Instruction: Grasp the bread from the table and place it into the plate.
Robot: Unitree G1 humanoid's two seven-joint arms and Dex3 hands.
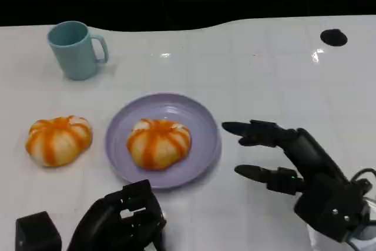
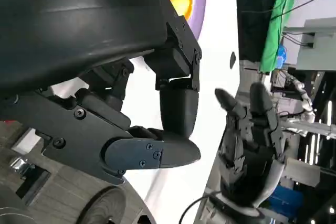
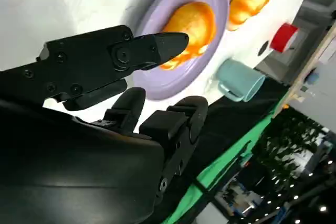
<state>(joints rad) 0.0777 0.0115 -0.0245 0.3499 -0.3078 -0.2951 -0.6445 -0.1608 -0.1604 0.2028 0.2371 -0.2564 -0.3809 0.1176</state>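
One round orange-striped bread roll [image 1: 158,143] lies in the lavender round plate [image 1: 202,123] at mid-worktop; a second identical roll [image 1: 58,139] lies beside the plate toward the left edge. Right hand [image 1: 294,166]: fingers spread, holding nothing. Left hand [image 1: 120,221]: fingers curled, holding nothing. No legible writing.

A glossy white counter [image 1: 264,80] carries a lilac plate [image 1: 202,123] near its middle, a light-blue mug [image 1: 73,49] standing upright toward the far left, and an orange-striped bread roll [image 1: 57,139] lying just left of the plate, apart from its rim. A small black disc [image 1: 333,37] sits at the far right edge.
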